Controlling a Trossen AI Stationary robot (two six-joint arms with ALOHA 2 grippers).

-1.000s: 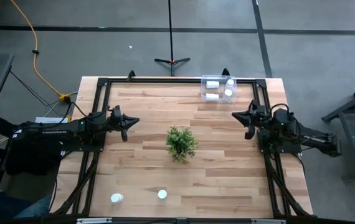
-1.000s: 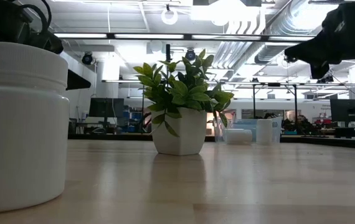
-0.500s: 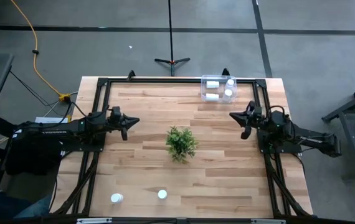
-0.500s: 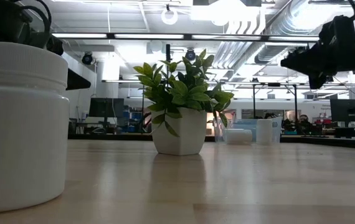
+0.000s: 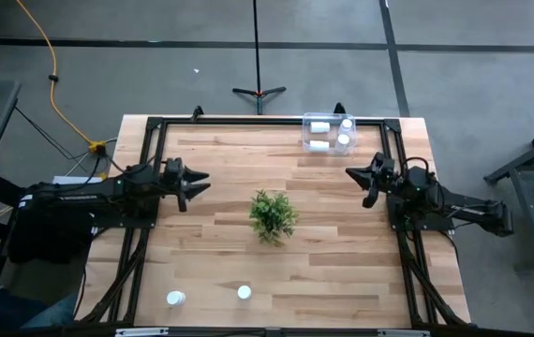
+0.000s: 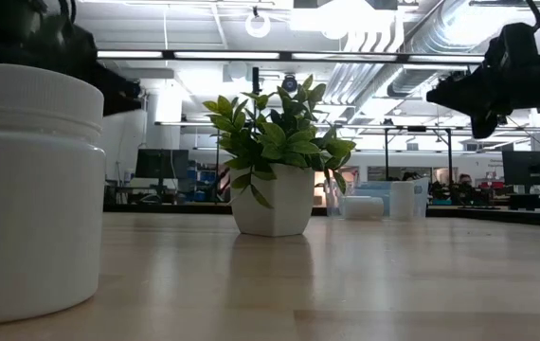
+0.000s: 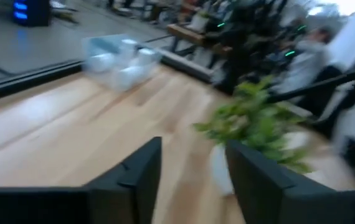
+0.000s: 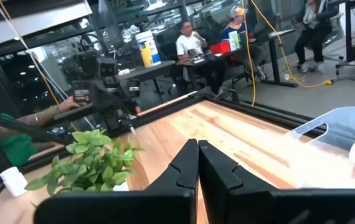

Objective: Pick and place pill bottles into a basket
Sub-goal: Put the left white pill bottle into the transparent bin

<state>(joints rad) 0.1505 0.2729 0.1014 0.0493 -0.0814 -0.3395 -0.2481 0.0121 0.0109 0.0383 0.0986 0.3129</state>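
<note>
Since a second ago the left tool (image 5: 199,182) has spread its fingers, which now stand apart with nothing between them, and the right tool (image 5: 358,174) has shifted a little inward over the worktop (image 5: 342,262); it is closed on nothing.

Two pill bottles remain loose near the front edge: one bottle (image 5: 175,299) toward the left front corner, the other bottle (image 5: 244,293) just inward of it; both stand upright, caps up, so their long axis is vertical. From the left tool they lie well back toward the front edge and a little to either side of it; from the right tool they lie far across the worktop, beyond the green plant (image 5: 273,215); the left arm is judged the nearer.

The basket (image 5: 329,134) sits at the far edge, nearer the right tool, with bottles already inside.
</note>
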